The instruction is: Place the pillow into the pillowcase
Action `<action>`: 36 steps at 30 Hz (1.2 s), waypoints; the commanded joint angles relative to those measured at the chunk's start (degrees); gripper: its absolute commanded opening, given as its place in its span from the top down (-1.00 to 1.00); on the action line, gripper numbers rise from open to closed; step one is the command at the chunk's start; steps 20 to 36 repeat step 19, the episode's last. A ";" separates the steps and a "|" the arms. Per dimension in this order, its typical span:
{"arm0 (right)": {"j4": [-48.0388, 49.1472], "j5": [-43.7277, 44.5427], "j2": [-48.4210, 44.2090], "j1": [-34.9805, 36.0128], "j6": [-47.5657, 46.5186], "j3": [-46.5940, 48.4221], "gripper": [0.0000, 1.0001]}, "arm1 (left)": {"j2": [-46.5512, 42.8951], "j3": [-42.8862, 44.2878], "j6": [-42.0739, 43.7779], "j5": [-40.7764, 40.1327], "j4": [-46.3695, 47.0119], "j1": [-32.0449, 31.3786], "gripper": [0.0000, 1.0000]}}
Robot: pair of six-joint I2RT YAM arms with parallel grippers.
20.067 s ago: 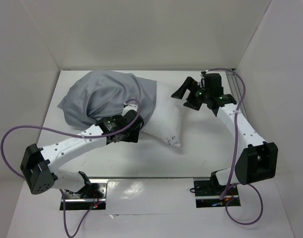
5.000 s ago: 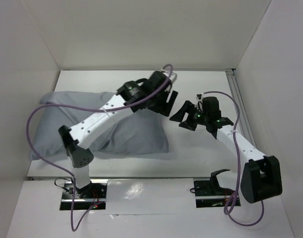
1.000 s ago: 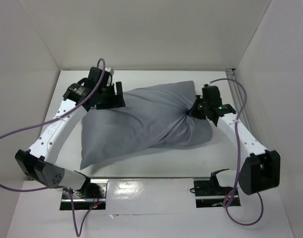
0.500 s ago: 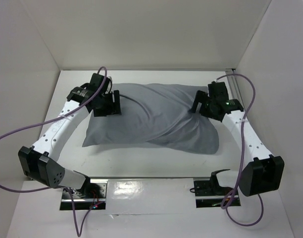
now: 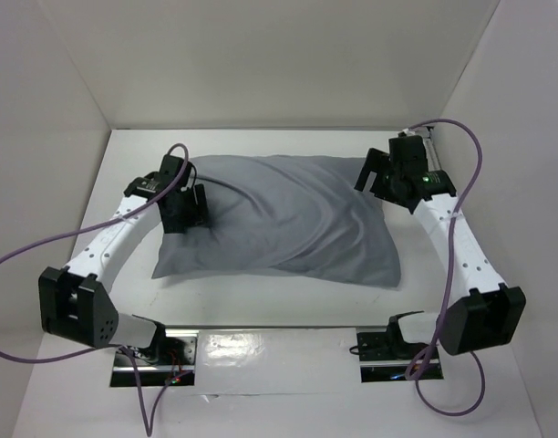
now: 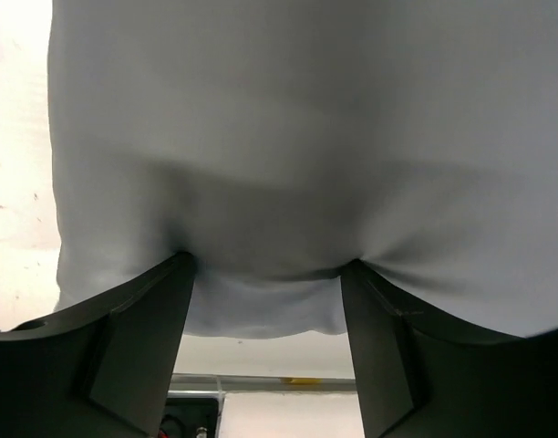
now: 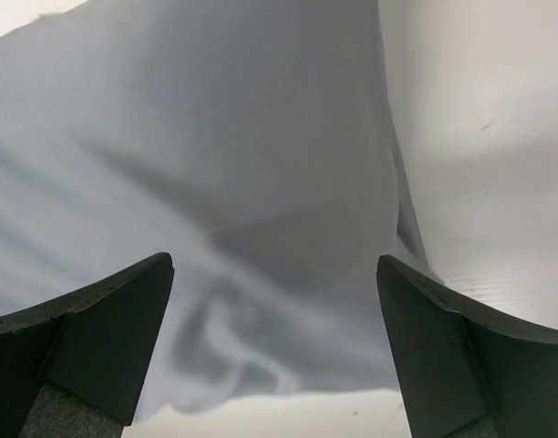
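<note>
The grey pillowcase [image 5: 288,219] lies plump and flat across the middle of the table. The white pillow is hidden; no white fabric shows. My left gripper [image 5: 193,217] is at the pillowcase's left end. In the left wrist view [image 6: 268,263] its fingers [image 6: 142,319] are spread, with their tips pressed into the grey cloth [image 6: 288,137] and the cloth's edge lying between them. My right gripper [image 5: 368,176] is over the far right corner. In the right wrist view [image 7: 274,260] it is open wide and empty, above the wrinkled cloth [image 7: 215,164].
The white table [image 5: 261,297] is walled in white on the left, back and right. A metal rail [image 5: 431,137] runs along the far right edge. A shiny strip [image 5: 261,342] with the arm bases lies at the near edge. Purple cables loop off both arms.
The pillowcase was held by my right gripper a second ago and now lies flat on the table. My right gripper has let go and pulled back to the far right. My left gripper moved down-left.
</note>
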 commanded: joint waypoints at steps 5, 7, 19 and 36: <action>-2.87 9.68 1.96 -0.29 1.11 6.87 -1.00 | 0.17 1.39 0.15 2.58 2.97 4.68 -0.54; -3.93 12.84 1.96 -0.29 0.41 9.69 -1.00 | -3.34 4.82 1.29 4.26 1.56 4.68 -0.54; -4.73 17.43 -0.23 -0.82 -1.26 13.91 -1.00 | -16.35 17.23 3.93 6.46 2.96 4.68 -0.62; -4.73 17.43 -0.23 -0.82 -1.26 13.91 -1.00 | -16.35 17.23 3.93 6.46 2.96 4.68 -0.62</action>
